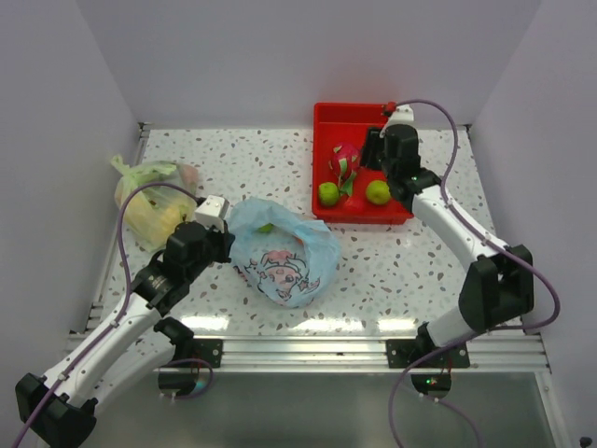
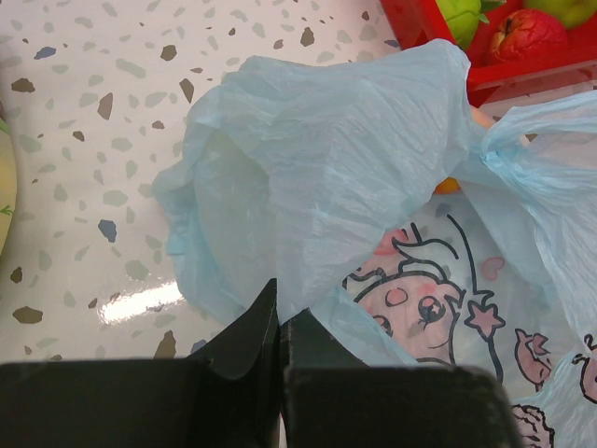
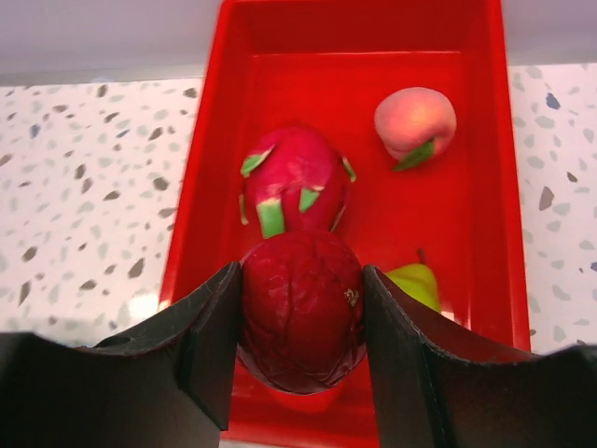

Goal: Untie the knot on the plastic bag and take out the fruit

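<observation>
The light blue plastic bag (image 1: 284, 254) with the cartoon girl's face lies mid-table, its mouth gaping. A green fruit (image 1: 267, 227) shows inside it. My left gripper (image 1: 222, 241) is shut on the bag's left edge; in the left wrist view the film (image 2: 326, 168) rises from the closed gripper (image 2: 278, 313). A bunched twist of handle (image 2: 487, 154) sits to the right, and no tied knot shows. My right gripper (image 3: 303, 322) is shut on a dark red fruit (image 3: 303, 317) high over the red tray (image 3: 201, 187). The gripper hides it in the top view (image 1: 373, 161).
The red tray (image 1: 317, 159) at the back right holds a pink dragon fruit (image 3: 294, 182), a peach (image 3: 415, 121) and green fruits (image 1: 328, 193). A yellow-green bag (image 1: 154, 201) with yellow fruit lies at the back left. White walls close the back and sides.
</observation>
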`<move>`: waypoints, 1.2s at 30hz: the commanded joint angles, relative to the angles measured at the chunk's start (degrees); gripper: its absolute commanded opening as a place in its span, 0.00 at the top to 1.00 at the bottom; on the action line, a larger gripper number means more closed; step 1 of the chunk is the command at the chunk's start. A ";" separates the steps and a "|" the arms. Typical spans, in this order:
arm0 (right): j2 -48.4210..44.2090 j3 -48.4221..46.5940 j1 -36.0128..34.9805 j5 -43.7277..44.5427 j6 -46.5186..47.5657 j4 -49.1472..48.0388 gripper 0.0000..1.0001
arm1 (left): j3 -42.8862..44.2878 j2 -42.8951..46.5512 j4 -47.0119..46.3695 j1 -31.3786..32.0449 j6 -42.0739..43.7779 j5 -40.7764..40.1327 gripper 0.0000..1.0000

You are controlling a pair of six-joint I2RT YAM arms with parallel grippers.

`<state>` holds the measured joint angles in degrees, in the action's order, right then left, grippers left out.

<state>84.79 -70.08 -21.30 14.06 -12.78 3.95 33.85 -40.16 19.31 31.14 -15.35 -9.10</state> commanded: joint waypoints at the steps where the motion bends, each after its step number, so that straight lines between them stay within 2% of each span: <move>1: 5.37 -4.53 3.28 -0.88 -4.89 0.27 0.87 | -0.01 0.26 -2.96 -0.37 1.38 0.93 1.00; 4: 10.20 -6.73 4.69 -1.93 -5.77 1.06 0.79 | -0.01 0.43 -2.96 -0.37 1.38 1.02 1.00; 5: 11.09 -7.17 4.86 -2.28 -5.86 1.33 0.69 | -0.01 0.44 -3.05 -0.37 1.38 1.10 1.00; 7: 13.11 -8.31 4.95 -2.20 -5.33 2.46 0.57 | -0.01 0.44 -2.96 -0.37 1.47 1.28 1.00; 8: 13.55 -8.75 4.95 -1.42 -5.16 2.99 0.48 | -0.01 0.44 -2.96 -0.37 1.47 1.28 1.00; 9: 13.64 -8.84 4.95 -1.06 -4.98 3.43 0.33 | -0.09 0.44 -3.14 -0.37 1.55 1.37 1.00; 10: 13.47 -8.67 4.86 -0.80 -4.80 3.26 0.24 | -0.01 0.44 -3.14 -0.37 1.47 1.46 1.00; 13: 12.16 -7.79 4.86 -1.93 -3.66 3.35 0.06 | -0.10 0.35 -3.05 -0.37 1.64 1.63 1.00; 14: 11.80 -7.79 4.78 -2.37 -3.31 3.52 0.04 | -0.01 0.35 -3.22 -0.37 1.64 1.72 1.00; 20: 8.02 -6.82 3.46 -9.40 0.11 5.90 0.01 | -0.01 0.26 -3.23 -0.37 1.73 1.81 1.00; 27: 2.67 -5.50 -7.68 -14.06 6.62 10.03 0.01 | -0.01 0.35 -3.05 -0.46 1.56 1.63 1.00; 30: 1.00 -4.28 -11.90 -17.49 6.01 11.00 0.02 | -0.09 0.44 -3.14 -0.37 1.64 1.54 1.00; 36: 2.73 -4.09 -21.05 -19.69 8.64 14.50 0.01 | -0.09 0.61 -2.96 -0.46 1.56 1.28 1.00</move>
<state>86.78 -74.54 -39.11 -3.14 -6.79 14.76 33.85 -40.12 19.29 31.14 -15.20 -7.86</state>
